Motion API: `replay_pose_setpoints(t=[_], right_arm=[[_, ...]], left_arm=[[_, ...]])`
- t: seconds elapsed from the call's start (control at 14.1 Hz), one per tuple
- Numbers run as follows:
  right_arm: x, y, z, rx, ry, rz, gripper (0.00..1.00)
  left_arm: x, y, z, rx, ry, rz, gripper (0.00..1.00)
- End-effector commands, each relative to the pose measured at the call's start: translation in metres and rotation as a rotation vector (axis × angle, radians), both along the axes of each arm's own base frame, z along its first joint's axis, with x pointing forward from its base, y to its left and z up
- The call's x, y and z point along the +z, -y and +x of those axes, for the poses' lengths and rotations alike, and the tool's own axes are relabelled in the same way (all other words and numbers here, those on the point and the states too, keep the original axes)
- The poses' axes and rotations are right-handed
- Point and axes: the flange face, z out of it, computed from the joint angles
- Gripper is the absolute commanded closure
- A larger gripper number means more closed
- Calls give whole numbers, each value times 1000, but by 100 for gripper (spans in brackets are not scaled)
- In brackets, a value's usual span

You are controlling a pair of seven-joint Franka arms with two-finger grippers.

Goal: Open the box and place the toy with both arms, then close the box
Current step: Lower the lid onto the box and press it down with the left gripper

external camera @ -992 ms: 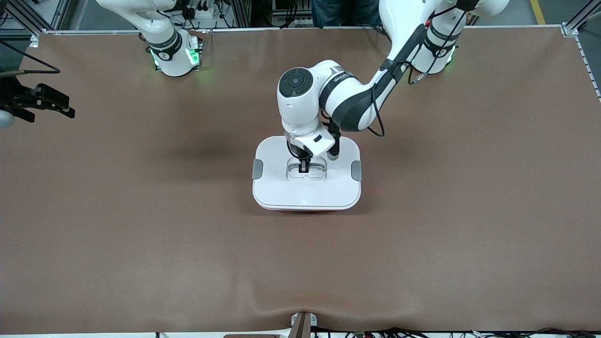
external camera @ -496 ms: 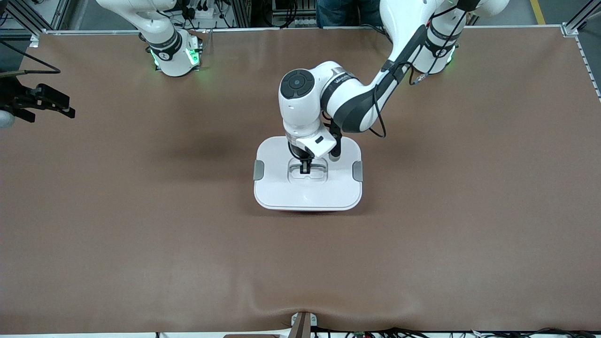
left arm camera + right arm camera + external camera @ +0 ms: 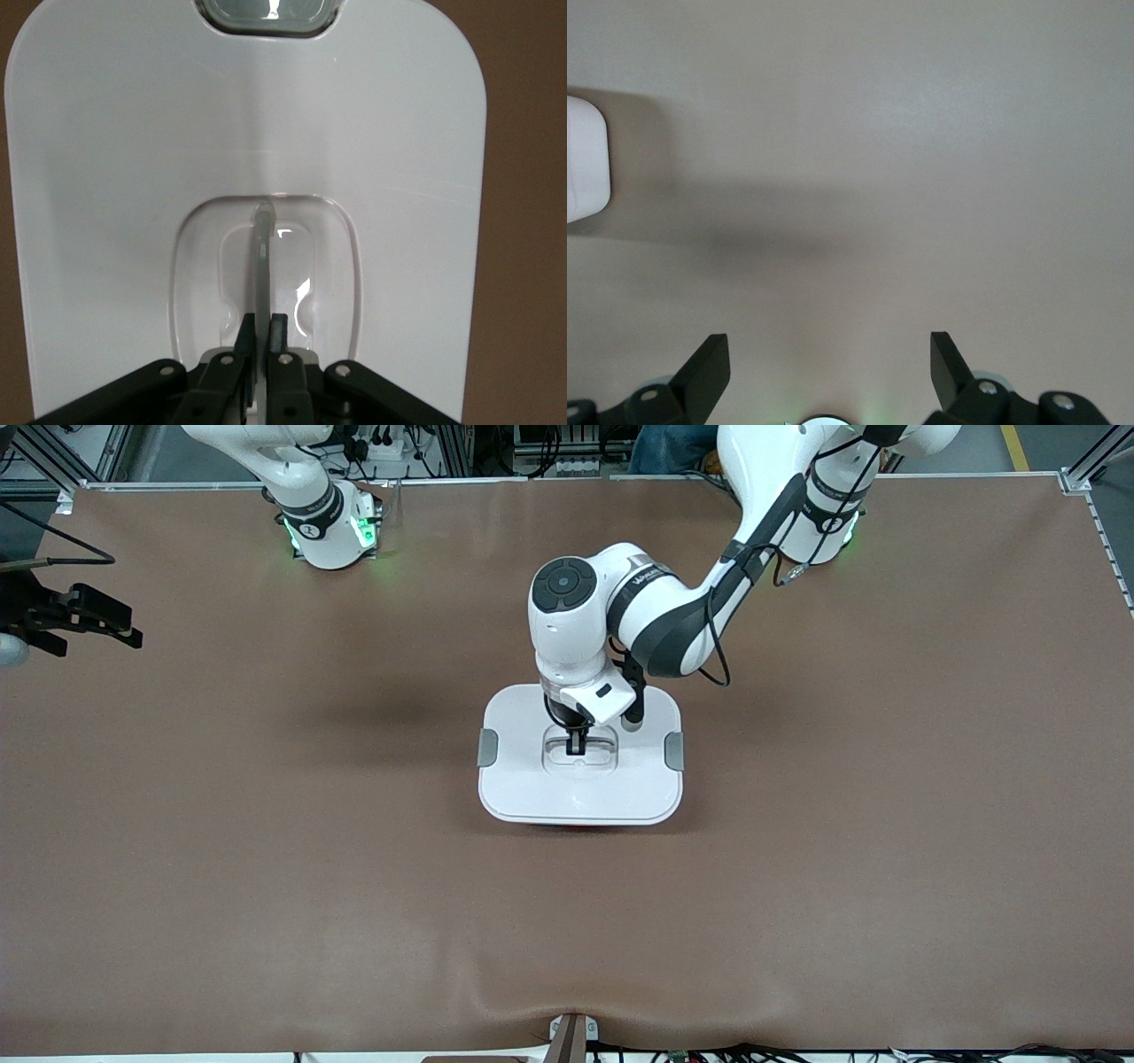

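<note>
Now white-lidded box (image 3: 580, 784), grey clips, recessed handle

Bare table (image 3: 886, 824) all around box (image 3: 532, 779), left arm (image 3: 673, 620) overhead.

Not much else around: just a big brown mat (image 3: 266, 886) covering the worktop, slightly puckered at the camera-side edge by a small bracket (image 3: 570, 1036). Cables (image 3: 797, 1052) run along that edge, and aluminium framing (image 3: 1094, 460) sits at the corners.

Bright even overhead light; soft shadows, glare on the white lid (image 3: 133, 133).
</note>
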Motion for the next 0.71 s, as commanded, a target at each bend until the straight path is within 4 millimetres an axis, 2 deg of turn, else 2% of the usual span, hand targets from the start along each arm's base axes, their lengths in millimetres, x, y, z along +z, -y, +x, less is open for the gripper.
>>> replay_pose_setpoints(t=[0.0, 0.28, 0.43, 0.64], right_arm=[[3, -1, -6, 9, 14, 21, 0], [2, 0, -6, 9, 13, 21, 0], [2, -1, -6, 10, 13, 21, 0], [2, -1, -6, 10, 13, 21, 0]], left_arm=[[8, -7, 0, -12, 25, -3, 100], [5, -13, -4, -12, 20, -4, 100], [6, -15, -13, -26, 40, -30, 100], [7, -21, -11, -20, 54, -54, 100]])
